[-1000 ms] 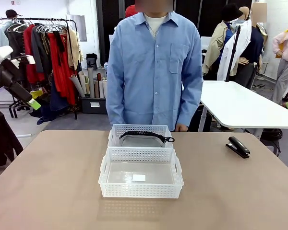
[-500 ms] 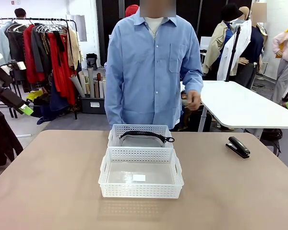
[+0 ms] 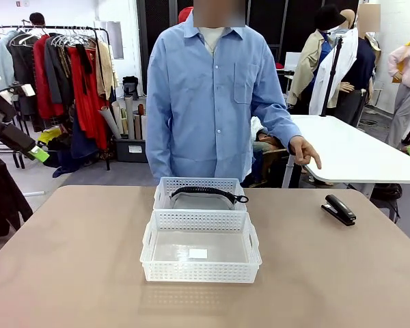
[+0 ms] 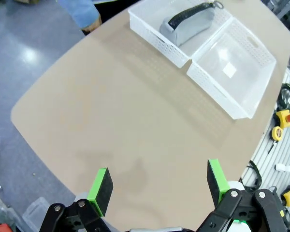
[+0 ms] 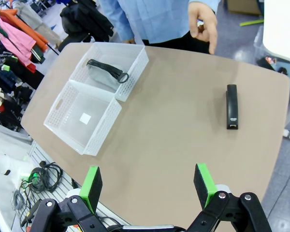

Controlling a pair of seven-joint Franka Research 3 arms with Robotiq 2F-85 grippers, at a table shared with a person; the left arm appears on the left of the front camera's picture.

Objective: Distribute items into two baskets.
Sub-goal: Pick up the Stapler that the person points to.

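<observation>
left end effector [image 4: 158, 181]: jaws wide, empty | right end effector [image 5: 147, 183]: jaws wide, empty | both held high

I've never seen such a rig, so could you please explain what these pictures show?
A two-armed robot shares a table with a person standing opposite. The front picture looks across from the robot's side; the other two come from cameras on the wrists, looking down past the left gripper and right gripper, both open and empty. Mid-table stands a far basket holding a grey pouch with a black strap, touching a near basket with only a small label. A black stapler lies on the bare table at the robot's right; the person's hand hovers near that side.
</observation>
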